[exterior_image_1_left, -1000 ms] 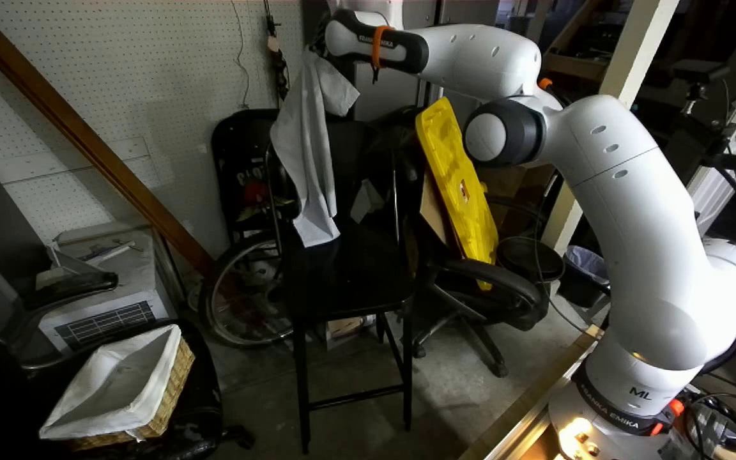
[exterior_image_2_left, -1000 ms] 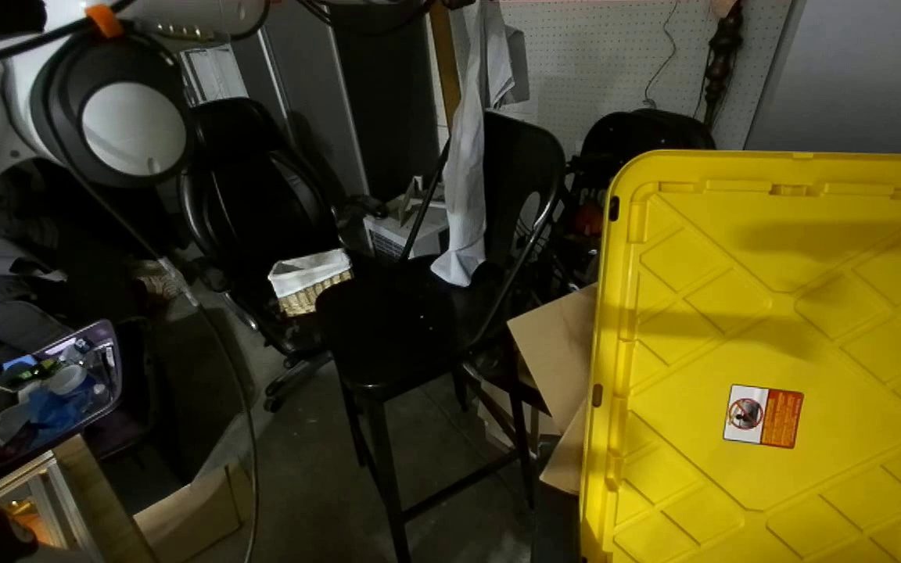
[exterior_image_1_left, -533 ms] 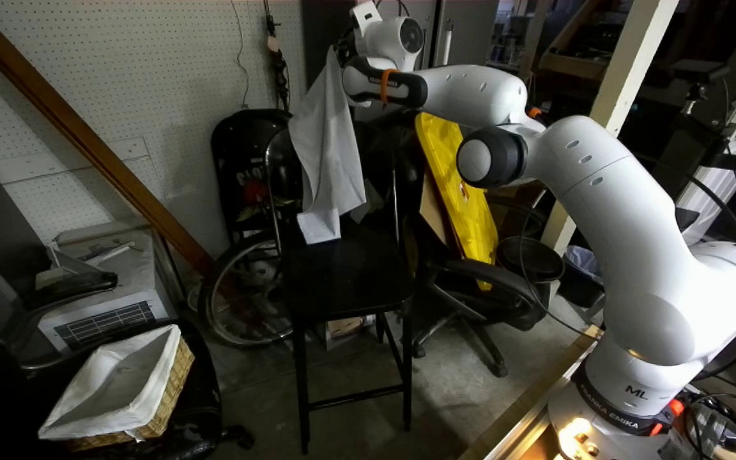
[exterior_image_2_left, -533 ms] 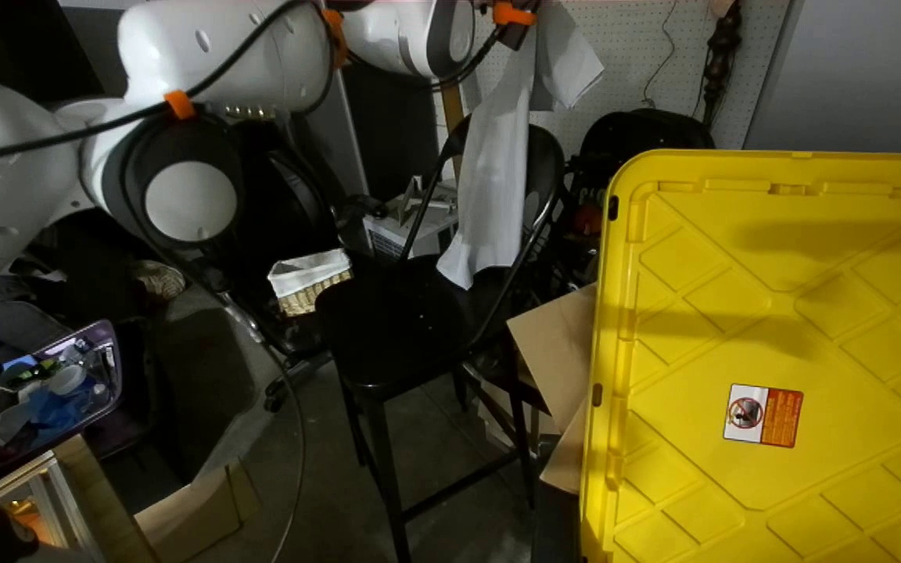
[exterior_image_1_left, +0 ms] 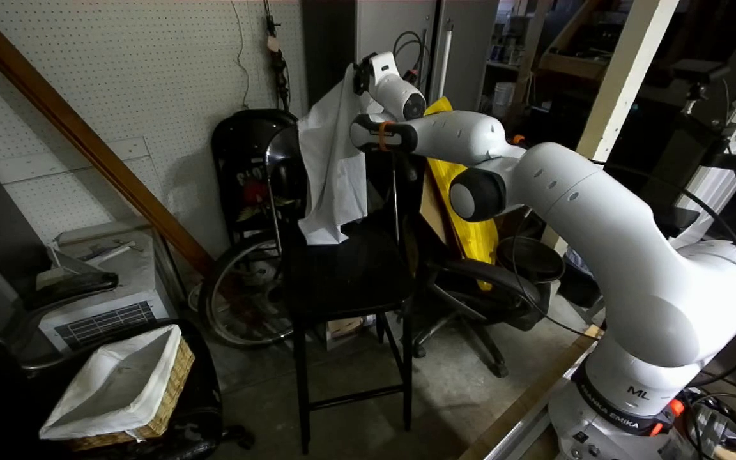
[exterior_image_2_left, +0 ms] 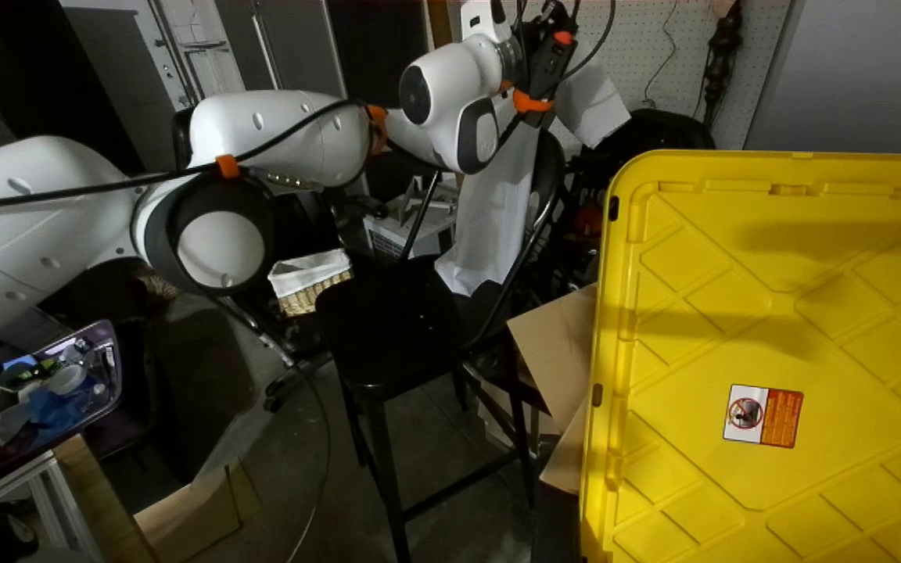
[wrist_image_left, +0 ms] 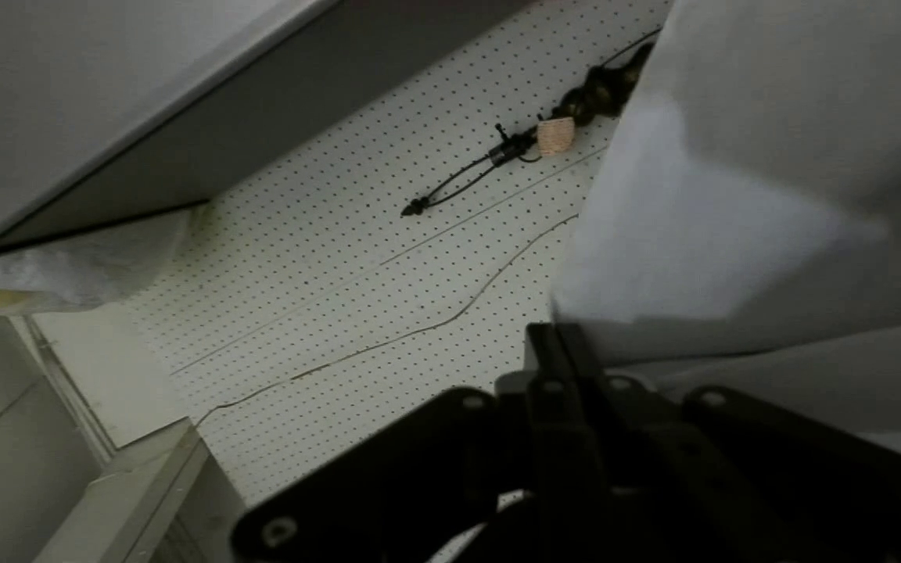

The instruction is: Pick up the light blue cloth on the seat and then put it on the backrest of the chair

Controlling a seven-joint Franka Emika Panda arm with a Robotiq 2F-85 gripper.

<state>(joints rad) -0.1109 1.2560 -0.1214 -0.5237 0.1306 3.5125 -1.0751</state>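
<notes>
The light blue cloth (exterior_image_1_left: pixel 335 179) hangs from my gripper (exterior_image_1_left: pixel 356 75), in front of the backrest (exterior_image_1_left: pixel 286 167) of the tall black chair. Its lower end reaches the rear of the black seat (exterior_image_1_left: pixel 349 275). In an exterior view the cloth (exterior_image_2_left: pixel 489 227) hangs inside the chair frame, and a loose corner sticks out beside the backrest top (exterior_image_2_left: pixel 551 168). The cloth covers much of the backrest. In the wrist view the gripper's fingers (wrist_image_left: pixel 556 332) are closed together on an edge of the cloth (wrist_image_left: pixel 748 219), which spreads to the right.
A yellow board (exterior_image_2_left: pixel 763 313) stands beside the chair, with a black wheeled office chair (exterior_image_1_left: pixel 489 281) near it. A lined basket (exterior_image_1_left: pixel 119 390) sits on another black chair. A folded black chair (exterior_image_1_left: pixel 240 166) leans at the pegboard wall (exterior_image_1_left: pixel 170 76).
The arm has come down, lowering the gripper toward the backrest. The upper cloth has moved down and sideways with it and hangs slacker. Its lower end stays near the rear of the seat.
</notes>
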